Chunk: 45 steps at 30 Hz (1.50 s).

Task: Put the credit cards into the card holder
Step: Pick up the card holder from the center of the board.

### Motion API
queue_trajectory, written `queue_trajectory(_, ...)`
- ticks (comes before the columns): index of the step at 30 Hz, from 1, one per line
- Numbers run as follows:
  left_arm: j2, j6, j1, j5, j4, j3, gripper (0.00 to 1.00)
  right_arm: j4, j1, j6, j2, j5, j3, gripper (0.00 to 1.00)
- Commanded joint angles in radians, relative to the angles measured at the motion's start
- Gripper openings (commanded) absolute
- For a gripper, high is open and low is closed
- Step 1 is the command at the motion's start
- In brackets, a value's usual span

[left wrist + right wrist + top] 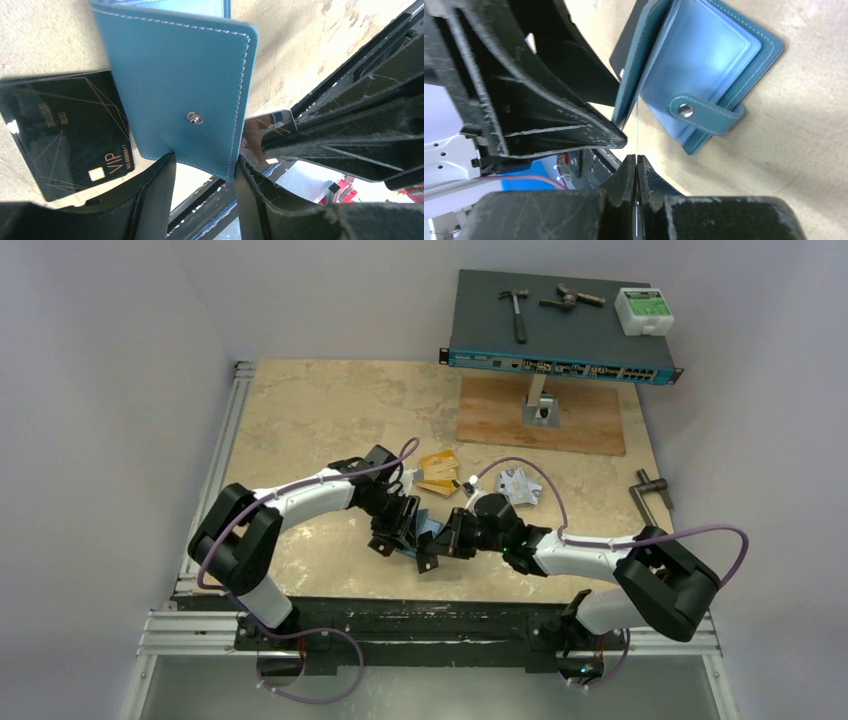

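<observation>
The card holder (704, 65) is seen lying opened on the table (300, 410) between the two wrists, near the arms' bases. Its snap tab is folded over the paler pockets and one flap is raised upright. It is judged light and pliant: the leather-like flap would likely flop shut unless propped, so it is best held at its free edge. That edge is leaned against the fingertips of the left gripper (205, 172), whose jaws are set apart and are not seen pinching anything.

The held card (265, 132) is clamped edge-on in the fully closed right gripper (637, 165), just beside the raised flap. It is taken to be thin, stiff and slippery, so a short end is the place to pinch, with the rest left free for a pocket.

A black card (65, 135) is laid flat beside the holder, one edge covered by the flap. Orange-gold cards (438, 472) and silver-white cards (518, 486) are seen farther back.

The pocket mouths are hidden by flap and fingers. Whether the card's tip touches a slot cannot be told. From above, the holder is mostly covered by the wrists.
</observation>
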<state>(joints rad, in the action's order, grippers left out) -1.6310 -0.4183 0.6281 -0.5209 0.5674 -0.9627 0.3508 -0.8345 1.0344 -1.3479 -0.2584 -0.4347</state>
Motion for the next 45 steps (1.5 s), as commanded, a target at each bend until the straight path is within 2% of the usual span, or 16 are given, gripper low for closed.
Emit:
queue_trajectory(1,-0.024,0.041,-0.025,-0.010,0.031,-0.036,0.43,0.078,0.005,-0.021,-0.007,-0.025,-0.055,0.00)
queue_trajectory(11,-0.043,0.075,-0.067,-0.105,0.021,-0.022,0.39,0.106,0.005,-0.022,-0.035,-0.039,-0.055,0.00)
queue_trajectory(16,-0.071,0.078,-0.066,-0.180,0.019,-0.058,0.30,0.099,0.005,-0.019,-0.019,-0.030,-0.042,0.00)
queue_trajectory(19,-0.054,0.085,-0.066,-0.156,0.028,-0.063,0.22,0.094,0.005,-0.021,-0.015,-0.022,-0.039,0.00)
queue_trajectory(25,0.014,0.118,-0.066,-0.080,0.065,-0.055,0.16,0.110,0.006,-0.037,-0.064,-0.029,-0.062,0.00)
queue_trajectory(33,0.101,0.185,-0.066,0.010,0.158,-0.079,0.18,0.165,0.011,-0.054,-0.159,-0.041,-0.094,0.00)
queue_trajectory(35,0.102,0.201,-0.068,0.023,0.175,-0.089,0.20,0.174,0.012,-0.055,-0.176,-0.042,-0.107,0.00)
queue_trajectory(38,0.103,0.231,-0.071,0.046,0.188,-0.099,0.35,0.179,0.012,-0.061,-0.190,-0.042,-0.125,0.00)
queue_trajectory(43,0.079,0.263,-0.100,0.036,0.209,-0.136,0.53,0.189,0.012,-0.067,-0.189,-0.035,-0.139,0.00)
queue_trajectory(45,0.065,0.274,-0.108,0.032,0.211,-0.151,0.74,0.183,0.012,-0.075,-0.192,-0.027,-0.152,0.00)
